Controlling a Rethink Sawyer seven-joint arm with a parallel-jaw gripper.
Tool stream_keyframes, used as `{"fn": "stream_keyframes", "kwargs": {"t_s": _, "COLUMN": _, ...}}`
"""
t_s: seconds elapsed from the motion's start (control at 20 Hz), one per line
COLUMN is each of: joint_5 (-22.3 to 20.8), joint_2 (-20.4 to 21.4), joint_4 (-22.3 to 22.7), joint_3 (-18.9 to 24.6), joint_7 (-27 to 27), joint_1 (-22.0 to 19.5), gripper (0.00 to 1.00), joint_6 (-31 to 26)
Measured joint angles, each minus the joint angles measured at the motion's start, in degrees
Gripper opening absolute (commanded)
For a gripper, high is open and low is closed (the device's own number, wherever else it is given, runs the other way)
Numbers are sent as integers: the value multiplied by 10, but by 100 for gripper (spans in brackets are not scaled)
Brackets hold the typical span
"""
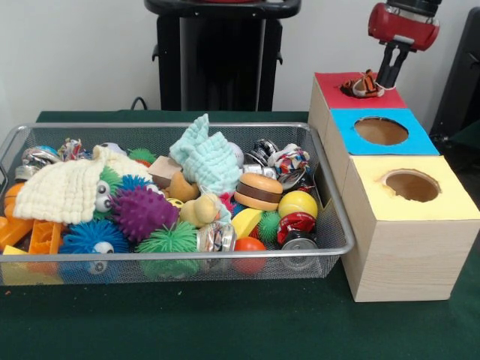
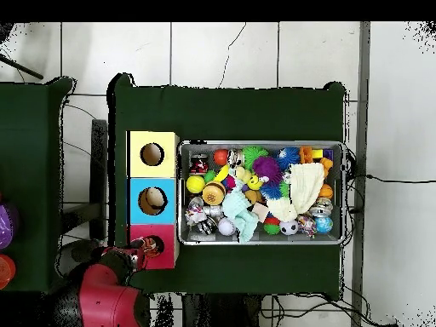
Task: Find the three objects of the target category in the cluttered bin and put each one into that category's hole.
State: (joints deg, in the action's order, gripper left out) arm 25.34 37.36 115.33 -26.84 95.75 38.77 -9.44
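The black gripper [image 1: 387,75], its jaws shut, was down against the side of the orange-and-white rope toy [image 1: 364,85] in the red-topped wooden box's hole [image 1: 352,86]; releasing squarely overhead seemed wisest.

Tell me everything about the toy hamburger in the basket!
The toy hamburger looks like smooth plastic: a shiny orange-tan bun on top, a dark brown patty band in the middle, and a tan bun beneath. It sits roughly upright, slightly tilted, on top of the pile toward the box end of the wire mesh bin. A yellow ball lies against it, and the light teal cloth is right beside it.
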Motion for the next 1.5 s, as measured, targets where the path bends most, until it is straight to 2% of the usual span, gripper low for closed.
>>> {"fn": "stream_keyframes", "kwargs": {"t_s": 0.4, "joint_5": 0, "joint_2": 0, "joint_4": 10, "joint_3": 7, "joint_7": 13, "joint_1": -18, "gripper": 0, "joint_6": 36}}
{"fn": "stream_keyframes", "kwargs": {"t_s": 1.1, "joint_5": 0, "joint_2": 17, "joint_4": 55, "joint_3": 64, "joint_7": 13, "joint_1": -83, "gripper": 0, "joint_6": 121}}
{"fn": "stream_keyframes", "kwargs": {"t_s": 1.5, "joint_5": 0, "joint_2": 28, "joint_4": 78, "joint_3": 80, "joint_7": 13, "joint_1": -91, "gripper": 0, "joint_6": 159}}
